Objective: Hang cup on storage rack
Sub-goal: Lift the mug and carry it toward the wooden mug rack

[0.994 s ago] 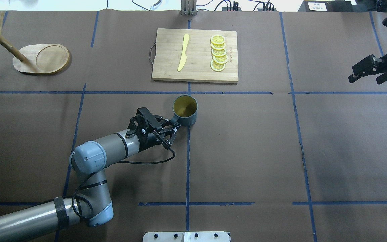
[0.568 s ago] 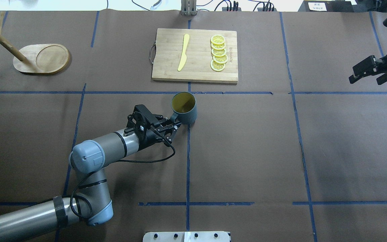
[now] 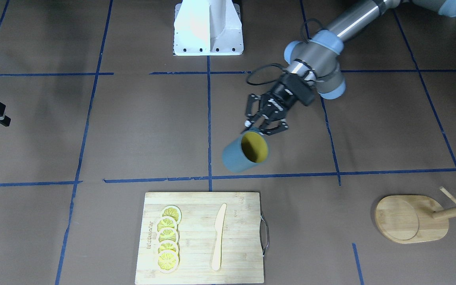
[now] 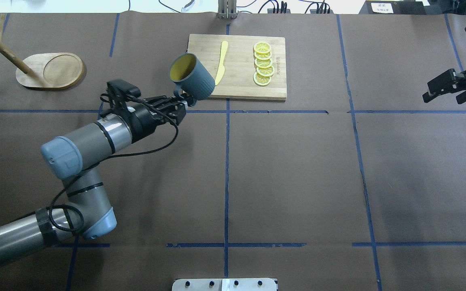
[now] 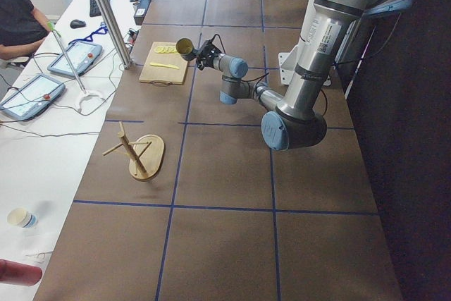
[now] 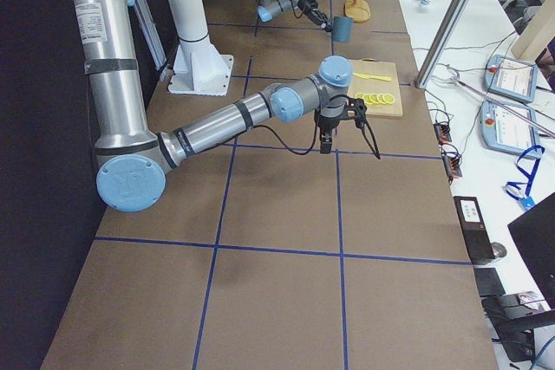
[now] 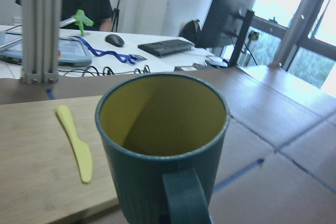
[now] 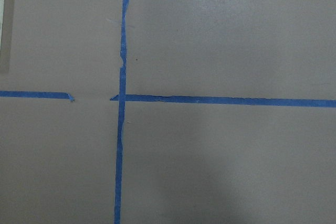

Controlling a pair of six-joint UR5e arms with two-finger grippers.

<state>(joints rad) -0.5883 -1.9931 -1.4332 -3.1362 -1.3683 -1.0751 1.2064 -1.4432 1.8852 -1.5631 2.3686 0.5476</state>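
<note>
The cup point(image 4: 194, 80), dark grey-blue with a yellow inside, hangs tilted in the air over the near left corner of the cutting board, its mouth turned toward the left. My left gripper point(image 4: 184, 102) is shut on its squarish handle; the cup point(image 7: 157, 145) fills the left wrist view, handle nearest. It also shows in the front-facing view point(image 3: 246, 154). The storage rack point(image 4: 51, 70), a bamboo stand with an oval base and a leaning post, stands at the far left, well apart from the cup. My right gripper point(image 4: 445, 88) hovers open and empty at the far right.
A bamboo cutting board point(image 4: 241, 85) with a yellow knife point(image 4: 221, 62) and several lemon slices point(image 4: 263, 64) lies at the far centre, just under and beside the held cup. Blue tape lines cross the brown table. The robot base plate point(image 4: 225, 284) is at the near edge.
My left gripper has lifted the cup off the table and carried it left and away from me, tilting it, to the board's near left corner. The right arm has barely moved.
</note>
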